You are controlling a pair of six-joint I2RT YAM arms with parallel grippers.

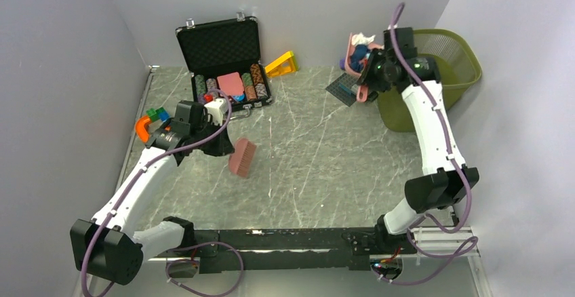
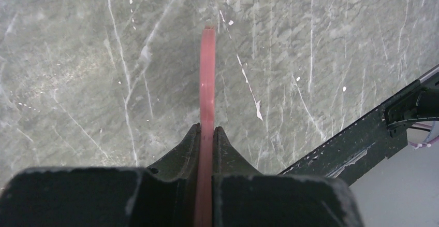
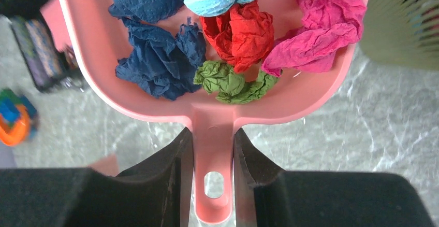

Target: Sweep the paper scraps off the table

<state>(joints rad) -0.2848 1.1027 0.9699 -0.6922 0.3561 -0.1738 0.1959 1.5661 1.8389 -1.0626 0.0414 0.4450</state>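
Now the right gripper (image 3: 213, 149) is clamped on the handle of the pink dustpan (image 3: 212, 115), with the paper scraps (image 3: 235, 32) heaped inside, near the green wastebasket (image 1: 455, 56). Carry it fully over the rim before tipping. The left gripper (image 2: 207, 131) pinches the brush (image 2: 207, 71) above the worktop (image 1: 325, 154).

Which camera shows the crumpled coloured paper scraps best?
Right wrist view: the crumpled coloured paper scraps fill the pink plastic dustpan close up. The top view shows them tiny; the left wrist view shows none.
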